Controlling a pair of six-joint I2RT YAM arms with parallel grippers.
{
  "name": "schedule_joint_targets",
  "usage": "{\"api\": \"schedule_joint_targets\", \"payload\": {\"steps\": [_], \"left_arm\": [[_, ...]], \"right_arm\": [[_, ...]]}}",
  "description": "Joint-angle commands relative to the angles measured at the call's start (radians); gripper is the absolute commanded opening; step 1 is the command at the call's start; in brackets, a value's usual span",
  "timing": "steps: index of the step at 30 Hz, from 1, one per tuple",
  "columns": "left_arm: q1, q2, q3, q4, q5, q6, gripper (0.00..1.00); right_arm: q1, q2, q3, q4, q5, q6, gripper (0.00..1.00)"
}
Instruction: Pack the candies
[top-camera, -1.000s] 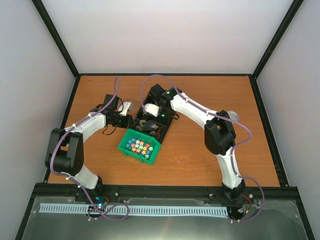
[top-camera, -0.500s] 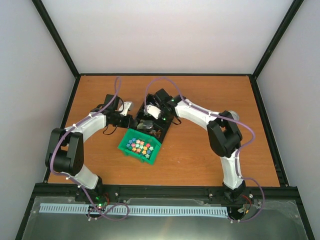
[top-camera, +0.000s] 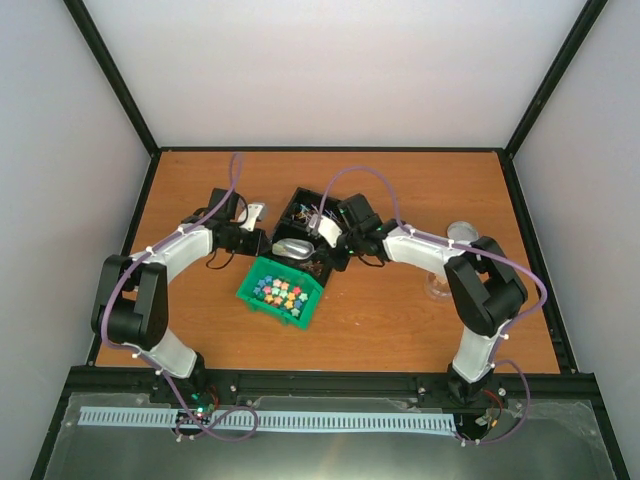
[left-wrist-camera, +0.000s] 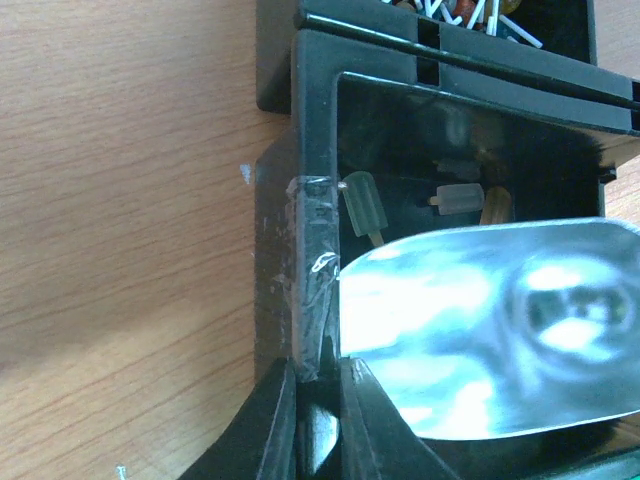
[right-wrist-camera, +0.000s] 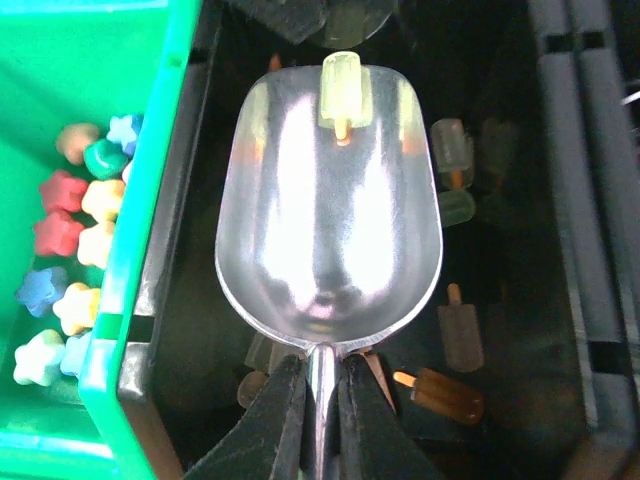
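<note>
Right gripper (right-wrist-camera: 318, 400) is clenched on the thin handle of the metal scoop (right-wrist-camera: 325, 230), whose bowl reaches away from the fingers over the black bin (right-wrist-camera: 520, 290). We see one of the candies (right-wrist-camera: 341, 90) lying in the scoop near its far lip, well ahead of the fingers. It is a pale green, lolly-shaped sweet with a short orange stick. More lie loose on the bin floor under and beside the bowl (a brown one sits closest to the gripper, just right of the handle). Some are frosted green, some tan, and each is far smaller than the scoop. Our left gripper (left-wrist-camera: 315, 385) pinches the bin's side wall, with two green sweets just beyond it inside. A green bin (right-wrist-camera: 130, 250) of star-shaped pieces (right-wrist-camera: 75, 250) sits just beside the black one.
</note>
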Motion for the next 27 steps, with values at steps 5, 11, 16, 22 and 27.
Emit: {"api": "schedule_joint_targets", "payload": {"steps": [5,11,16,22,27], "left_arm": [[0.026,0.037,0.015,-0.003,-0.026,-0.011,0.01],[0.047,0.039,0.012,-0.001,-0.020,-0.010,0.01],[0.060,0.046,0.013,-0.001,-0.001,-0.010,0.01],[0.061,0.037,0.010,0.005,0.003,-0.006,0.01],[0.061,0.034,0.008,0.007,0.002,-0.004,0.01]], "right_arm": [[-0.043,-0.071,-0.073,0.162,-0.099,0.007,0.03],[-0.073,-0.103,-0.128,0.177,-0.123,-0.032,0.03],[-0.101,-0.162,-0.225,0.277,-0.154,-0.055,0.03],[-0.103,-0.239,-0.295,0.361,-0.156,-0.118,0.03],[-0.104,-0.306,-0.335,0.411,-0.112,-0.179,0.03]]}}
